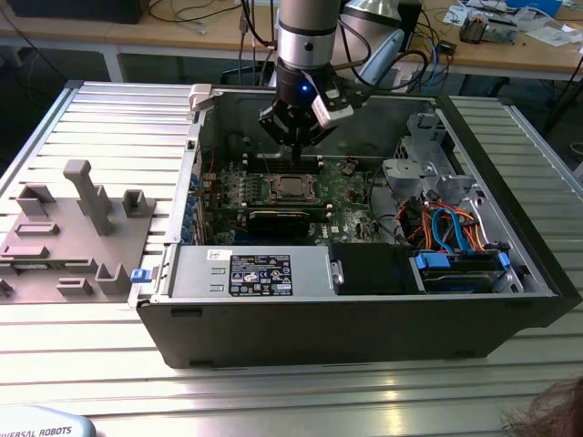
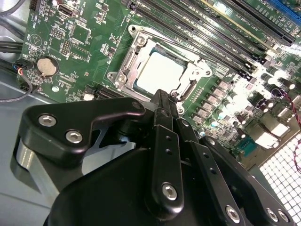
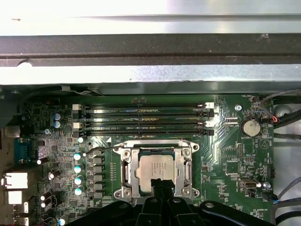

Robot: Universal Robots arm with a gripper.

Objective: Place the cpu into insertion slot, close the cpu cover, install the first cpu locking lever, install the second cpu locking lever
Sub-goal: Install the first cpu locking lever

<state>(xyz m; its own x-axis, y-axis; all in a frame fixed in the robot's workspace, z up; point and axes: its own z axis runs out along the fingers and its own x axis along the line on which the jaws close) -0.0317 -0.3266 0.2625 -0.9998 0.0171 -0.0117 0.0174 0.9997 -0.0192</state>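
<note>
The cpu (image 3: 156,170) lies flat in the insertion slot (image 3: 184,172) on the green board, its silver top showing through the window of the cpu cover (image 3: 126,169), which lies down around it. In the second wrist view the cpu (image 2: 160,73) shows pale inside the cover (image 2: 133,60). My gripper (image 3: 160,184) hovers just above the socket's edge with its black fingers pressed together and nothing between them. From outside, the gripper (image 1: 296,141) hangs inside the open case, a little behind the cpu (image 1: 291,188).
Long black memory slots (image 3: 146,120) run beside the socket. A coin battery (image 3: 250,126) sits on the board. The case wall (image 3: 150,47) stands close behind. A drive cage (image 1: 414,159), coloured cables (image 1: 451,228) and the power supply (image 1: 260,273) fill the case. A grey fixture (image 1: 73,237) lies on the table.
</note>
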